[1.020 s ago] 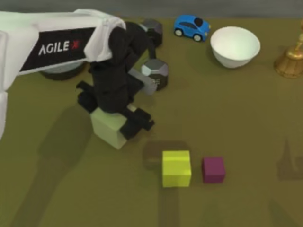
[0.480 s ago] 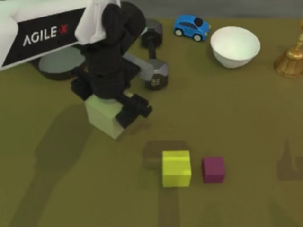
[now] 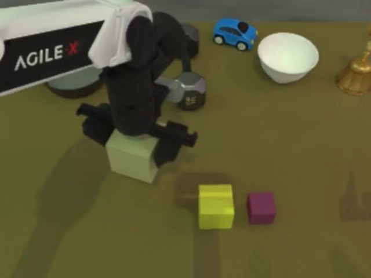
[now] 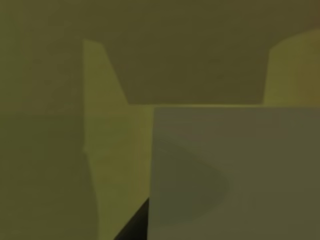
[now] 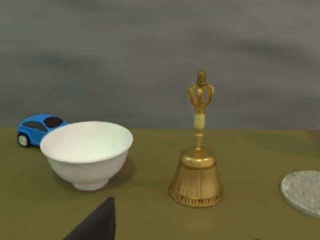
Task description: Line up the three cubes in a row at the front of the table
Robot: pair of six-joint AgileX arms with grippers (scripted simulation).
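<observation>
**Left arm over the pale cube, two cubes already side by side near the front**

The left arm reaches in from the top view's left edge, its white link with the AgileX lettering lying across the far left of the table (image 3: 301, 145), and its black wrist turns down over the large pale yellow-green cube (image 3: 132, 157). The left gripper (image 3: 136, 136) sits on top of that cube with its fingers (image 3: 174, 139) spread to the cube's left and right sides; they appear closed against it, though the contact itself is hidden under the wrist. In the left wrist view the cube's pale face (image 4: 235, 170) fills much of the picture, with table behind it. Whether the cube rests on the table or is lifted off it cannot be told.

The pale cube is left of centre, about mid-depth. It is turned slightly, so its edges run at a small angle to the table's edges.

The bright yellow cube (image 3: 216, 205) lies nearer the front, right of the pale cube and well apart from it. The small magenta cube (image 3: 261, 208) is just beside it on the right, with a narrow gap between them. Both sit square to the table, forming a short left-to-right line.

The right arm is out of the top view; its wrist camera looks across a white bowl (image 5: 86, 154), a brass bell (image 5: 196, 170) and a blue toy car (image 5: 36, 129). A dumbbell (image 3: 186, 91) lies far of the left gripper.
</observation>
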